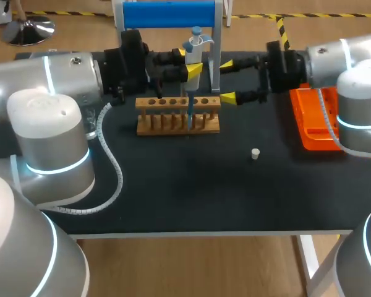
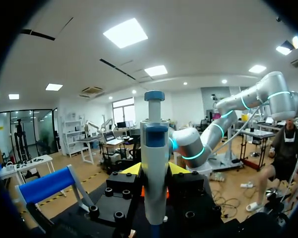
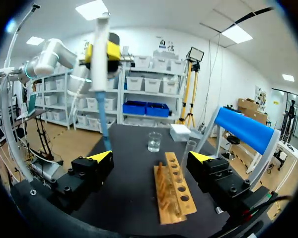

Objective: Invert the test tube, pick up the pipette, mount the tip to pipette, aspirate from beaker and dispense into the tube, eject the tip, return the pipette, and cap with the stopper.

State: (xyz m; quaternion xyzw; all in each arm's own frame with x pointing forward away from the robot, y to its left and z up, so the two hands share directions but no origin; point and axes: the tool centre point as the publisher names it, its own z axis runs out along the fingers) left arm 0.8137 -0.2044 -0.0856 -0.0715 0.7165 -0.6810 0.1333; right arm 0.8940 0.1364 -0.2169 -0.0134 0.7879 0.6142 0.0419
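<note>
Pipetting is under way on a black table [image 1: 173,185]. The left gripper [image 2: 154,169] is clamped on a white and blue pipette [image 2: 154,148], held upright, with both yellow-tipped fingers pressing its body. A long blue tip [image 1: 190,114] is already mounted and hangs down at the light wooden test tube rack [image 1: 178,117]. I cannot tell whether it enters a tube or hangs just in front. The right gripper [image 1: 227,80] sits just beside the rack's right end, fingers spread wide, holding nothing.

A clear glass test tube [image 3: 188,151] stands upright in the rack, so the inverting step looks done. Pick-up and tip mounting are done too. I judge the work to be at aspirating or dispensing. Ejecting the tip, returning the pipette and capping remain. The small white stopper [image 1: 255,153] lies alone on the table, well apart from the rack, not yet used.

The clear glass beaker [image 3: 154,141] stands beyond the rack's far end and seems to hold a little clear liquid. The tube's contents are too faint to tell. An orange tray [image 1: 309,117] sits at the table's right, and its contents are unclear.
</note>
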